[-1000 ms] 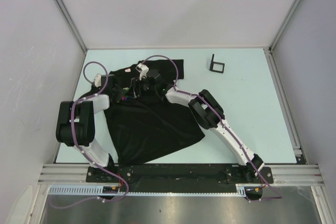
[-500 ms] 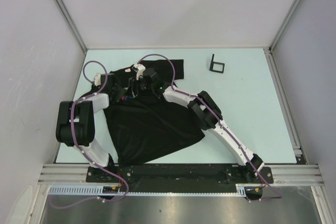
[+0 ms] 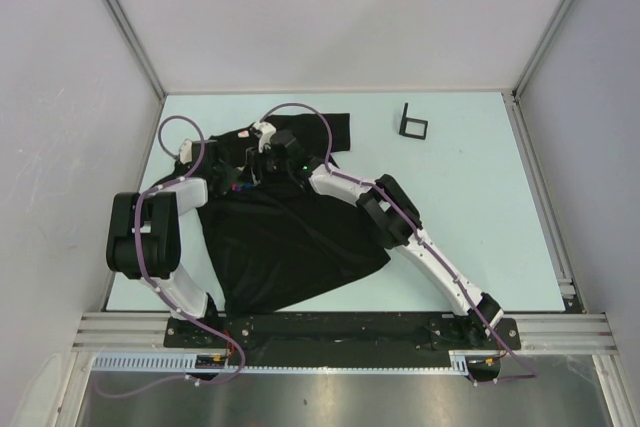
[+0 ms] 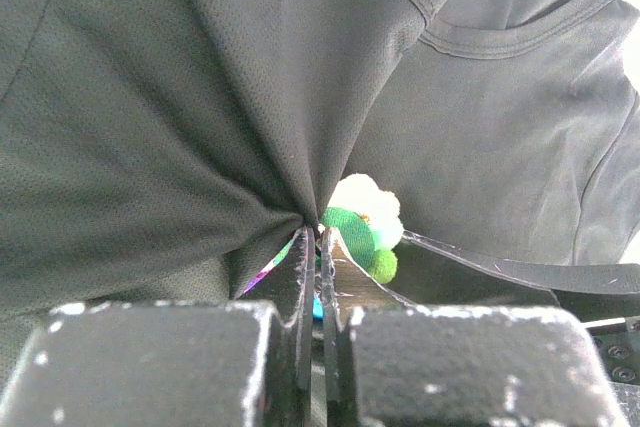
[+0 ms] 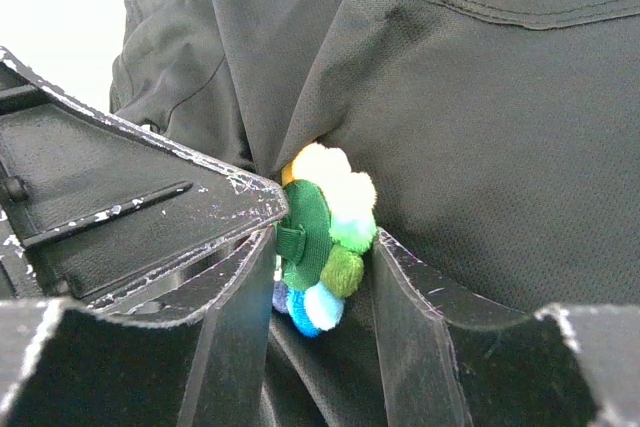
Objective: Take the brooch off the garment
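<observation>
The black garment lies spread on the left half of the table. Both grippers meet at its upper part near the neck. My left gripper is shut on a pinch of the garment's cloth right beside the brooch. The brooch is a small cluster of green, yellow, white and blue pompoms, still on the cloth. My right gripper is open with one finger on each side of the brooch; its left finger touches it and a narrow gap shows at the right finger.
A small black square frame stands near the back edge of the pale table, right of centre. Grey walls close in the sides and back. The left gripper's finger lies close against the right gripper's left finger.
My right wrist has moved a little to the left, closer to the left gripper and the brooch. The left arm and the garment have not visibly moved.
</observation>
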`<act>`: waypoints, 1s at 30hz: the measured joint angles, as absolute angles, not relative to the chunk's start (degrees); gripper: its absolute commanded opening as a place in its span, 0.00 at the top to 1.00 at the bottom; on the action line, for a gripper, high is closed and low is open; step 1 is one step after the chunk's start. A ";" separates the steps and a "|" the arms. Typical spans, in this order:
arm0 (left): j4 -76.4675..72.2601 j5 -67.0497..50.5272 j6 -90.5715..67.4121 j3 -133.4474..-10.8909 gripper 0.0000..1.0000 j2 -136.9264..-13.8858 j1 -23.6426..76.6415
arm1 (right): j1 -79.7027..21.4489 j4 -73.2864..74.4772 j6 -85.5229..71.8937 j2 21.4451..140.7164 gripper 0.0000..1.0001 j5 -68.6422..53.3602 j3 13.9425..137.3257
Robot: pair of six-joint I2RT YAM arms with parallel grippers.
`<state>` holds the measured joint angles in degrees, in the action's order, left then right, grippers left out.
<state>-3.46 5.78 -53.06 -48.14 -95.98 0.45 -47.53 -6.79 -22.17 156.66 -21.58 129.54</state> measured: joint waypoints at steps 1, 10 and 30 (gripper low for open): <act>-3.46 5.80 -53.06 -48.16 1.00 -95.98 0.45 | -47.53 -6.44 -22.13 156.81 0.51 -21.58 129.93; -2.79 5.78 -52.95 -48.99 1.00 -95.98 0.38 | -47.94 -3.92 -20.53 157.03 0.46 -21.37 131.70; -2.00 5.37 -52.47 -49.56 1.00 -95.98 0.40 | -47.97 -3.86 -21.93 157.73 0.94 -21.89 132.88</act>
